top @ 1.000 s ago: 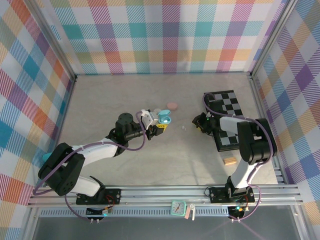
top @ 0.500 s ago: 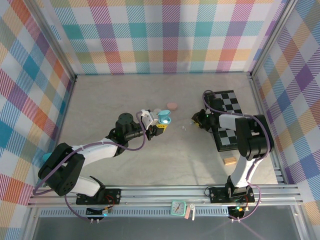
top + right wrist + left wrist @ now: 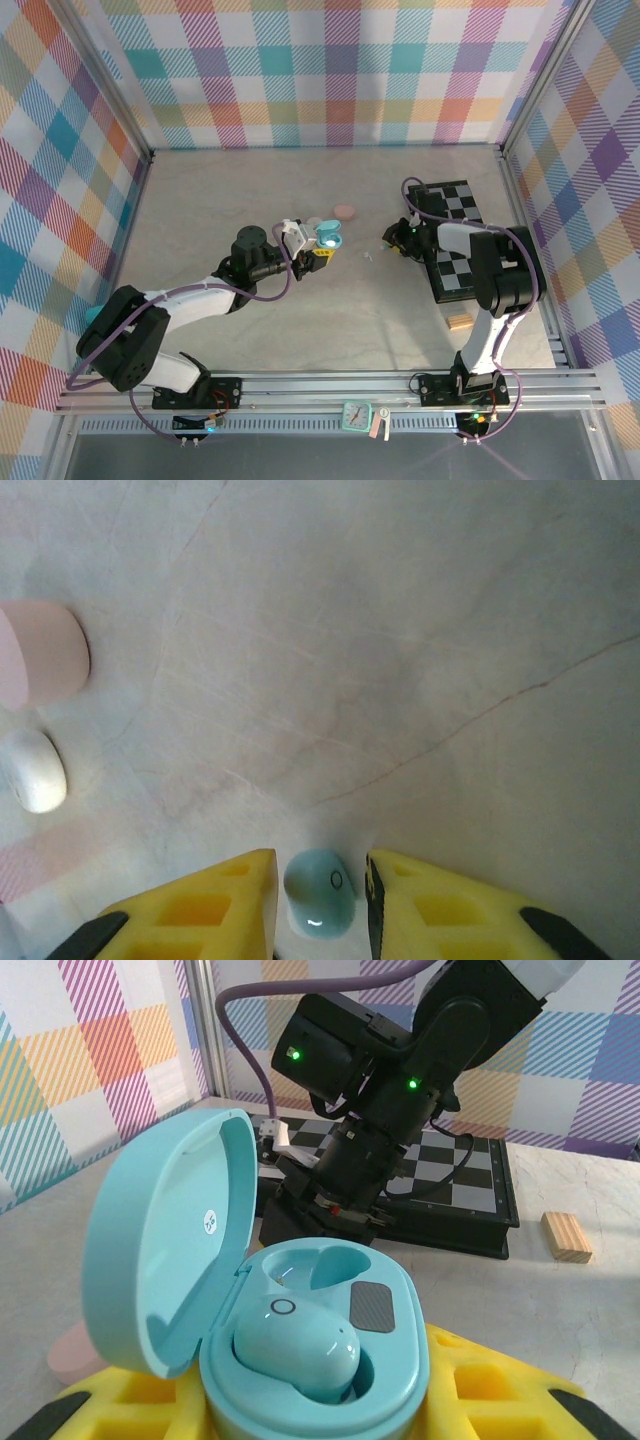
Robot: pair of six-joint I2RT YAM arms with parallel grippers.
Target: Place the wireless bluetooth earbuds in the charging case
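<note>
**Top external view.** The left gripper (image 3: 322, 246) is clamping the open charging case (image 3: 328, 235) at the middle of the table (image 3: 230, 200) and presenting it toward the other arm. The right gripper (image 3: 390, 240) is hanging low beside the checkerboard (image 3: 455, 262), apart from the case. A pink case (image 3: 345, 211) is lying just beyond.

**Left wrist view.** The charging case is sitting between the yellow pads (image 3: 440, 1355), with its lid (image 3: 150, 1260) swung up to the left. One seated earbud (image 3: 296, 1348) is filling the near socket, domed back upward, its long axis running from the lid side toward the right. The far socket (image 3: 318, 1265) is standing empty.

**Right wrist view.** The loose light blue earbud (image 3: 320, 892) is lying on the table between the right gripper's narrowly parted jaws, ring-marked face up, its long axis running along the fingers. Whether the pads are pinching it cannot be told. A white case (image 3: 35, 770) is lying off to the left.

**Step, as judged.** The second blue earbud is being picked up. The next move is calling for a firm pinch, a lift, a carry across to the case, and a turn to match the empty socket.
</note>
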